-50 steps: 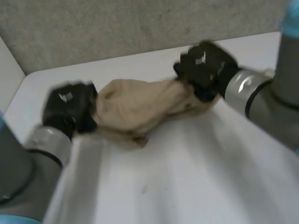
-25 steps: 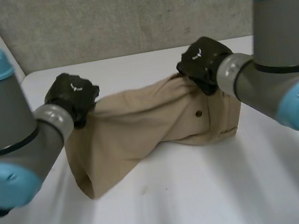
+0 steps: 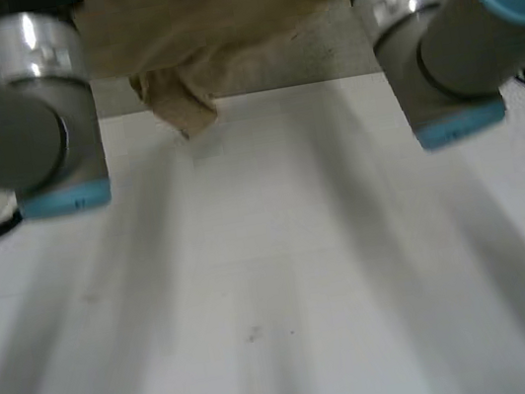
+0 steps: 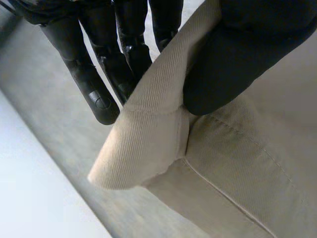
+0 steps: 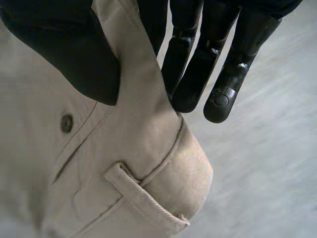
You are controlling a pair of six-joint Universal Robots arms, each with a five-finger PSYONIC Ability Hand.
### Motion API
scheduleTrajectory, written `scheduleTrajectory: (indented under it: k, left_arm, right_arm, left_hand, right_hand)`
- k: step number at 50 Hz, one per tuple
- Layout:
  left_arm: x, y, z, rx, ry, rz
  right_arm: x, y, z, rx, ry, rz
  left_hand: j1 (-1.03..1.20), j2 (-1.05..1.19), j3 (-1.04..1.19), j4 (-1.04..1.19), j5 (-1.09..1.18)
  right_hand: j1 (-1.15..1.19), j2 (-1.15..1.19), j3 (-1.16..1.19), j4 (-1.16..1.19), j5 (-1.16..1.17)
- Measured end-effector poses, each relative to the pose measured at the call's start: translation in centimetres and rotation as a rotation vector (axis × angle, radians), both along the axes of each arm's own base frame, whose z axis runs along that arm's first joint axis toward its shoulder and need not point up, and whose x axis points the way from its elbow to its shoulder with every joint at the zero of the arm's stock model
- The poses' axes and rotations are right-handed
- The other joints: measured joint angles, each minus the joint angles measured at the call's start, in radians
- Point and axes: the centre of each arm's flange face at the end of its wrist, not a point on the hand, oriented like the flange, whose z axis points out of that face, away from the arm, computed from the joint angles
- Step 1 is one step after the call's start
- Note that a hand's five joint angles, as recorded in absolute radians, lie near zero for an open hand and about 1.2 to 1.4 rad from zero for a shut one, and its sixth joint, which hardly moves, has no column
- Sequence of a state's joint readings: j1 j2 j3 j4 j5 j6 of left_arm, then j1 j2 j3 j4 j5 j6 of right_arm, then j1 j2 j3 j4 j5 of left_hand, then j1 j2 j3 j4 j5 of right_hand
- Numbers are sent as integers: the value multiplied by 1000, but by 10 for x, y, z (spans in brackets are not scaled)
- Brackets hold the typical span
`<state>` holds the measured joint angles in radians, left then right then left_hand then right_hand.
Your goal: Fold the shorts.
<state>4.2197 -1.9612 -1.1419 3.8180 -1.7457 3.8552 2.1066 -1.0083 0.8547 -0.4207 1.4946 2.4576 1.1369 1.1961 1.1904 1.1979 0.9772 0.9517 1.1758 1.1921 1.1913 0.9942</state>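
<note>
The beige shorts (image 3: 206, 26) hang in the air high above the far part of the table, stretched between my two raised arms, with a bunched end (image 3: 184, 109) dangling lowest. My left hand (image 4: 237, 54) is shut on one corner of the shorts (image 4: 223, 163), thumb pressing the hem fold against the fingers (image 4: 119, 59). My right hand (image 5: 64, 49) is shut on the waistband corner of the shorts (image 5: 99, 163), thumb against the fingers (image 5: 208, 64), close to a button (image 5: 66, 123) and a belt loop (image 5: 143, 198).
The white table (image 3: 276, 285) stretches out bare below the arms. A grey wall (image 3: 262, 67) stands behind the table's far edge. My left forearm (image 3: 20, 115) and right forearm (image 3: 439, 49) reach upward on either side.
Both hands have risen steeply with the shorts. The cloth, bunched low on the table a second ago and then stretched between the hands, now hangs well above it.
</note>
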Motion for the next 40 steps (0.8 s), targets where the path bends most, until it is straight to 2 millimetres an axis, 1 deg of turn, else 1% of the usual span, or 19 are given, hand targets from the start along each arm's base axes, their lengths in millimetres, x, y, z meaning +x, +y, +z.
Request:
scheduleTrajectory:
  k: [5, 7, 8, 9, 10, 11, 14, 19, 21, 22, 25, 26, 28, 30, 31, 32, 33, 35, 40]
  left_arm:
    - [9, 12, -64, 197, -67, -24]
    - [14, 19, -98, 301, -106, -30]
    - [15, 22, -105, 324, -115, -31]
    - [19, 29, -127, 395, -143, -36]
    - [21, 34, -141, 442, -161, -39]
    - [24, 40, -156, 493, -182, -42]
    - [31, 57, -190, 619, -235, -47]
    - [44, 87, -224, 785, -316, -51]
    - [48, 96, -227, 819, -335, -52]
    - [50, 100, -227, 834, -343, -53]
    - [56, 120, -224, 876, -372, -68]
    - [57, 125, -223, 883, -378, -73]
    - [58, 130, -221, 888, -384, -80]
    - [59, 140, -216, 887, -391, -95]
    - [60, 142, -215, 885, -392, -100]
    - [60, 145, -213, 883, -392, -103]
    - [61, 149, -211, 878, -391, -108]
    - [63, 153, -208, 871, -387, -110]
    - [68, 159, -204, 880, -348, -107]
  right_arm:
    - [-9, 15, -52, 228, 132, 4]
    - [-14, 26, -87, 361, 213, 7]
    - [-15, 29, -96, 392, 233, 8]
    - [-18, 36, -118, 470, 282, 11]
    - [-20, 39, -128, 502, 303, 12]
    - [-24, 47, -151, 579, 354, 16]
    - [-31, 61, -186, 691, 428, 20]
    - [-45, 81, -223, 823, 509, 16]
    - [-50, 87, -226, 851, 524, 13]
    - [-52, 91, -226, 864, 531, 12]
    - [-61, 104, -217, 905, 548, 15]
    - [-64, 109, -213, 916, 552, 19]
    - [-67, 114, -208, 927, 555, 24]
    - [-71, 122, -198, 940, 554, 38]
    - [-73, 124, -195, 943, 551, 42]
    - [-75, 126, -191, 944, 542, 47]
    - [-78, 126, -185, 943, 526, 50]
    - [-84, 123, -176, 940, 481, 51]
    - [-95, 107, -162, 938, 374, 45]
  left_hand:
    - [0, 0, 0, 0, 0]
    - [0, 0, 0, 0, 0]
    - [0, 0, 0, 0, 0]
    - [0, 0, 0, 0, 0]
    - [0, 0, 0, 0, 0]
    - [0, 0, 0, 0, 0]
    - [0, 0, 0, 0, 0]
    - [0, -4, -2, -4, 0]
    - [0, -21, -16, -22, -1]
    - [-86, -126, -121, -130, -84]
    - [-237, -278, -269, -267, -219]
    - [-394, -426, -416, -423, -376]
    - [-423, -457, -447, -461, -415]
    - [-423, -457, -447, -461, -415]
    - [-423, -457, -447, -461, -415]
    - [-630, -675, -665, -683, -642]
    - [-783, -825, -813, -837, -792]
    - [-887, -932, -918, -936, -894]
    - [-906, -963, -952, -968, -926]
  right_hand:
    - [0, 0, 0, 0, 0]
    - [0, 0, 0, 0, 0]
    - [0, 0, 0, 0, 0]
    - [0, 0, 0, 0, 0]
    - [0, 0, 0, 0, 0]
    - [0, 0, 0, 0, 0]
    - [0, 0, 0, 0, 0]
    - [0, 0, 0, 0, 0]
    - [0, 0, 0, 0, 0]
    - [0, 0, 0, 0, 0]
    - [-2, -8, -10, -9, -7]
    - [-4, -55, -61, -61, -45]
    - [-45, -101, -113, -112, -88]
    - [-331, -394, -402, -400, -364]
    - [-331, -394, -402, -400, -364]
    - [-331, -394, -402, -400, -364]
    - [-696, -877, -892, -878, -844]
    - [-740, -936, -956, -944, -910]
    - [-745, -955, -977, -953, -923]
